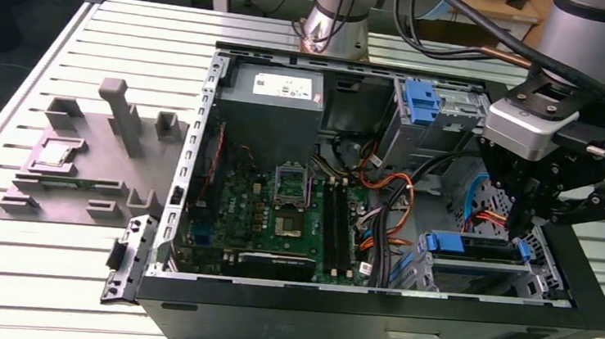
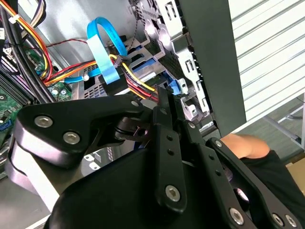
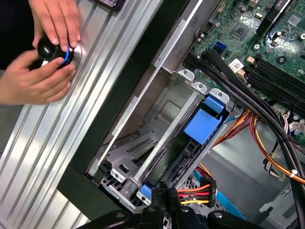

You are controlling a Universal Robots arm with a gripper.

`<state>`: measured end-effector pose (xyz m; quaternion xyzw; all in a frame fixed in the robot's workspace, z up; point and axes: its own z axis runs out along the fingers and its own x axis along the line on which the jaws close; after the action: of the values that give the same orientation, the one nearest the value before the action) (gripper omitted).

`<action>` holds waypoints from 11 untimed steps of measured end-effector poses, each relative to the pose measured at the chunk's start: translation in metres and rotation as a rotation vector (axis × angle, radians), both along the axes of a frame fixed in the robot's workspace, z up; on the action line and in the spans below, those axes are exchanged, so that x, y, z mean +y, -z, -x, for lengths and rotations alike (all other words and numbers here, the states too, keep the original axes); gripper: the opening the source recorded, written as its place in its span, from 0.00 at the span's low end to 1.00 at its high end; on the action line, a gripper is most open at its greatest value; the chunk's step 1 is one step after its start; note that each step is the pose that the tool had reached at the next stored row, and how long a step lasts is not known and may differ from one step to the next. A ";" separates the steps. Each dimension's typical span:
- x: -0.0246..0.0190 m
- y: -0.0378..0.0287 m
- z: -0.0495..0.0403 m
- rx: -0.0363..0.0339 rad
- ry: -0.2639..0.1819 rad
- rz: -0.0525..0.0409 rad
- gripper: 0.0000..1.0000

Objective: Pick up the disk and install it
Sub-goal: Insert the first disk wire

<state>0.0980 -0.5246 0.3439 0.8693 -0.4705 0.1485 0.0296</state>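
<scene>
Inside the open computer case (image 1: 376,328), at its corner on the exterior view's right, the disk (image 1: 473,247) sits in the metal drive cage (image 1: 490,276), with its bright blue carrier facing up. In the first wrist view the disk (image 3: 202,125) stands edge-on in one slot of that cage, its blue tab level with the cage's rim, and the slot beside it is hollow. The gripper (image 1: 519,231) is down at the disk's edge, its black jaws drawn close together with something thin most likely between them. In the first wrist view the gripper (image 3: 164,199) is right beside a black connector (image 3: 198,195) with red, yellow and orange wires. A light blue ribbon cable (image 2: 105,47) loops nearby. The green motherboard (image 1: 277,208) lies in the middle of the case and a grey power supply (image 1: 276,93) lies behind it. Outside the case, a person's hands (image 3: 35,78) rest on a black knob (image 3: 47,47) on the slatted table (image 1: 8,275).
</scene>
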 end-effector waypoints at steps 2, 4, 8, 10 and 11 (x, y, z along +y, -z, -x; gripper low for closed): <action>0.0000 0.0000 -0.0013 0.0000 0.007 0.0000 0.17; 0.0000 0.0002 -0.0012 0.0000 0.031 -0.0001 0.17; 0.0001 0.0009 -0.0013 0.0000 0.071 -0.0001 0.17; 0.0001 0.0016 -0.0012 0.0000 0.089 -0.0004 0.17; 0.0001 0.0020 -0.0012 0.0000 0.097 -0.0004 0.17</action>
<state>0.0992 -0.5245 0.3419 0.8454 -0.5122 0.1468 0.0366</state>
